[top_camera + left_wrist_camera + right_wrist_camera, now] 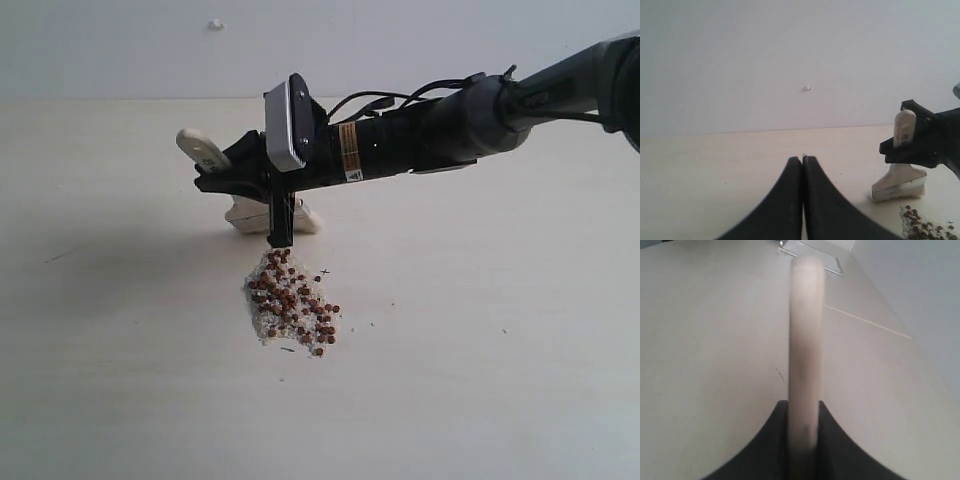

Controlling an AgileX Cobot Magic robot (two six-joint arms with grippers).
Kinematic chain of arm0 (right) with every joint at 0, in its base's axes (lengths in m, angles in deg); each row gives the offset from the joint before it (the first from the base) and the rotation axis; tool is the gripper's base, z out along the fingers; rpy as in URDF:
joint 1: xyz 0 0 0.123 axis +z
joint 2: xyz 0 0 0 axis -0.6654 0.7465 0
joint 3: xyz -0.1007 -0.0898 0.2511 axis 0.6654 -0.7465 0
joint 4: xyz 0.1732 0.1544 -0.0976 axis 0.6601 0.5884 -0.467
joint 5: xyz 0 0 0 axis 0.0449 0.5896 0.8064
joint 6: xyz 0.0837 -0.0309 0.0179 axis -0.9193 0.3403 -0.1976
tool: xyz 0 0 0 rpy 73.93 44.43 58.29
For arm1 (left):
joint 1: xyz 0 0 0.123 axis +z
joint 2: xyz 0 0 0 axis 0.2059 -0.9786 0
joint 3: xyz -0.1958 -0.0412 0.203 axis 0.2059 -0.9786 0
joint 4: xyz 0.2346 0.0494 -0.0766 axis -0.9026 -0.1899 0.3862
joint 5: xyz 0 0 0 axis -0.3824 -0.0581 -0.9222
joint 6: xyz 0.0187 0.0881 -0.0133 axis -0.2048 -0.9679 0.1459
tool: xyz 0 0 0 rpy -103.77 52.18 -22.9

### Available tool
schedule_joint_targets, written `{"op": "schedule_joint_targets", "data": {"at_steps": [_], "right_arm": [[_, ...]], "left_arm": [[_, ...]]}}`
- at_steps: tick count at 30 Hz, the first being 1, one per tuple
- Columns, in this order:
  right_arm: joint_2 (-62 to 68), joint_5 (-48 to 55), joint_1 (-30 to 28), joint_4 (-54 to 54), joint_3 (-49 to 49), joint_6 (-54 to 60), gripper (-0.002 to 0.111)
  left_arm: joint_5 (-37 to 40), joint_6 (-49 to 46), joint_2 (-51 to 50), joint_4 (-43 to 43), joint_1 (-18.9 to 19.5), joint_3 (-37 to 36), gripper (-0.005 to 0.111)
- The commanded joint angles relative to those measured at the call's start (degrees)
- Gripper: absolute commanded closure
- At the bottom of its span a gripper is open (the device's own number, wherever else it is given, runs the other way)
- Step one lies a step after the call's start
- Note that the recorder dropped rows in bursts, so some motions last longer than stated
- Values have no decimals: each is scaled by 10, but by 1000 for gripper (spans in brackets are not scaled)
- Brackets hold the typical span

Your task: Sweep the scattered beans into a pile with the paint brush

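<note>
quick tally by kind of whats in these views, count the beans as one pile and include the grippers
paint brush: 1
pile of beans: 1
grippers: 2 (left gripper, right gripper)
total: 4

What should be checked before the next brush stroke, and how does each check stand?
1. Right gripper shut on brush: ok.
2. Bristles down on table: ok, going by the left wrist view.
3. Brush beside beans, not on them: ok.
4. Beans in one pile: ok. Whether the specks nearby are beans: cannot tell.
5. Left gripper shut, empty, apart from the pile: ok.
</note>
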State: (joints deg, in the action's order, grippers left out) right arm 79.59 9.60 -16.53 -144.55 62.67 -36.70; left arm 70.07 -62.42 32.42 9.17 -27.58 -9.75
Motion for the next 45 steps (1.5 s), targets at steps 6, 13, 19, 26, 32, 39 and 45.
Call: {"op": "schedule_joint_targets", "data": {"at_steps": [6,13,19,26,32,39,45], "right_arm": [[15,-79,-6,-51,11,-120,108],[14,-79,-6,-64,11,-198,108],[-31,-79,-6,-50,11,-219,108],[-125,203,-6,-39,11,-298,108],[-219,532,10,-44,-47,-418,108],[-327,853,83,17,-146,-447,108],[-361,947,163,-38,-229,-646,108]], "left_arm": [[0,0,2,2,-3,-2,107],[0,0,2,2,-3,-2,107],[0,0,2,2,-3,-2,107],[4,0,2,2,-3,-2,107],[4,0,2,2,-3,-2,107],[4,0,2,2,-3,-2,107],[4,0,2,2,-3,-2,107]]}}
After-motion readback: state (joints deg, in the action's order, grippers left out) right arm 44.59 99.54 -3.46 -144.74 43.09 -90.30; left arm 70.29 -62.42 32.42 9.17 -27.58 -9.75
